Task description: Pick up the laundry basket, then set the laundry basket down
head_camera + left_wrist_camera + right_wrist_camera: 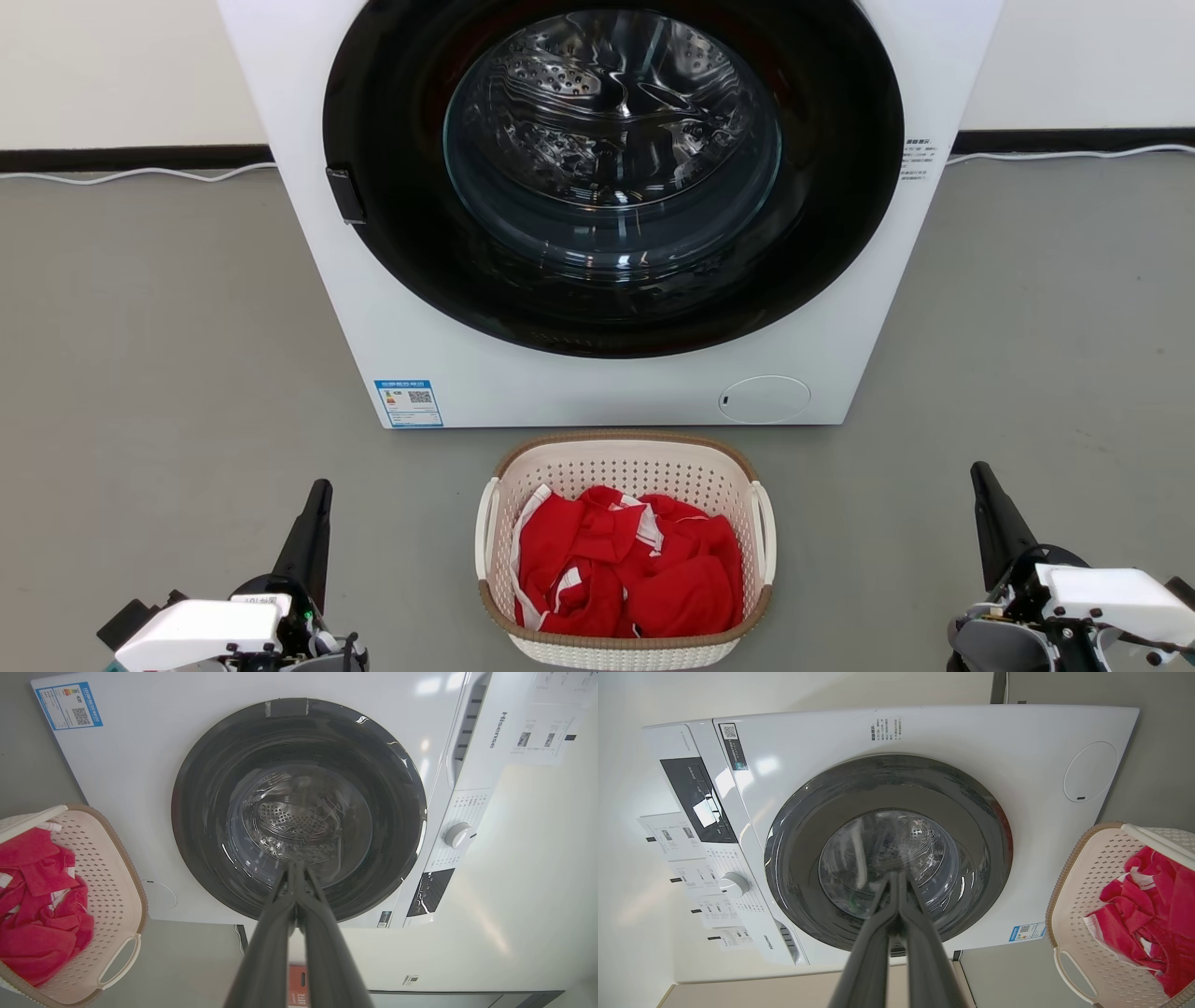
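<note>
Both hands hang empty, fingers pressed together: left hand [320,493] at 7 o'clock, right hand [980,474] at 5 o'clock, flanking the laundry basket [635,469] at 6 o'clock yet well apart from its loop handles [485,527], seemingly staged for a two-sided lift not yet begun. Cream perforated plastic, brown woven-look rim, red garment [625,569] inside; it stands on the grey floor [168,327] just before the washing machine [597,392] at 12 o'clock.

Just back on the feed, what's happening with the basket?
Nothing is held yet. The laundry basket sits on the floor in front of the washer, red clothes inside. The left gripper and right gripper are both shut, one on each side of the basket and apart from it. The pickup has not begun.
</note>
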You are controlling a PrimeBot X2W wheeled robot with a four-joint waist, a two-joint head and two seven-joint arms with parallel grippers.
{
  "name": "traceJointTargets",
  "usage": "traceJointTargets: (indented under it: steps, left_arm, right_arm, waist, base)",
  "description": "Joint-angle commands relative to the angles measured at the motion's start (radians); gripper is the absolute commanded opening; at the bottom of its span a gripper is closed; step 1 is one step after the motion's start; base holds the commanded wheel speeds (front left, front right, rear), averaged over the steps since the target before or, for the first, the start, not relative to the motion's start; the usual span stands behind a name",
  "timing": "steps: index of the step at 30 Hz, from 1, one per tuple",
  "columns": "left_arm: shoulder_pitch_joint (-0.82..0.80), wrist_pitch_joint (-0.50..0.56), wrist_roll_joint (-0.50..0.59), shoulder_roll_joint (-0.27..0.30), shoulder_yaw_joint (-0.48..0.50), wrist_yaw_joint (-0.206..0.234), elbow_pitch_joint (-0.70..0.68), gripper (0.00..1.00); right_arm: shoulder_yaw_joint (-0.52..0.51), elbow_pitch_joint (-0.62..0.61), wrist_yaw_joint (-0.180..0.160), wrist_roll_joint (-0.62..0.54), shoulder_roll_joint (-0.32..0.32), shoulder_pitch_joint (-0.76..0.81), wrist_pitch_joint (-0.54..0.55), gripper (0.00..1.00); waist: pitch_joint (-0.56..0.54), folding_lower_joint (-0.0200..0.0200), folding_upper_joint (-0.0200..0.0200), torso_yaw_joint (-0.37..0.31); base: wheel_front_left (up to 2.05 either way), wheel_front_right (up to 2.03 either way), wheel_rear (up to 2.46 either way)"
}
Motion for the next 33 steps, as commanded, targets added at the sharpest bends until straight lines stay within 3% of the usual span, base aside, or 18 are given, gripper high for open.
traceJointTargets:
  steps: [1, 5, 6, 16, 21, 33]
  left_arm:
    - [-0.056, 0.006, -0.005, 0.013, 0.031, -0.007, -0.029, 0.00]
    - [-0.056, 0.006, -0.005, 0.013, 0.031, -0.007, -0.029, 0.00]
    - [0.000, 0.000, 0.000, 0.000, 0.000, 0.000, 0.000, 1.00]
    - [0.017, -0.021, 0.000, -0.005, -0.013, 0.000, 0.022, 1.00]
    - [0.019, -0.036, 0.006, -0.004, -0.021, 0.000, 0.018, 1.00]
    - [0.014, -0.071, 0.076, -0.003, -0.030, -0.001, 0.023, 1.00]
  right_arm:
    - [0.020, -0.031, 0.007, 0.007, -0.004, -0.041, 0.010, 0.00]
    - [0.020, -0.031, 0.007, 0.007, -0.004, -0.041, 0.010, 0.00]
    - [0.000, 0.000, 0.000, 0.000, 0.000, 0.000, 0.000, 1.00]
    - [0.012, 0.013, 0.000, 0.000, 0.004, 0.018, -0.015, 1.00]
    - [0.022, 0.003, 0.000, -0.014, 0.003, 0.021, -0.032, 1.00]
    - [0.034, -0.014, 0.001, -0.134, -0.001, 0.020, -0.069, 1.00]
  waist:
    - [0.000, 0.0000, 0.0000, 0.000]
    - [0.000, 0.0000, 0.0000, 0.000]
    - [0.000, 0.0000, 0.0000, 0.000]
    - [-0.001, 0.0023, 0.0000, 0.000]
    - [0.002, 0.0002, 0.0000, -0.001]
    - [0.005, 0.0001, 0.0000, -0.002]
  base:
    - [0.00, 0.00, 0.00]
    - [0.00, 0.00, 0.00]
    - [0.00, 0.00, 0.00]
    - [0.00, 0.00, 0.00]
    - [0.00, 0.00, 0.00]
    - [0.00, 0.00, 0.00]
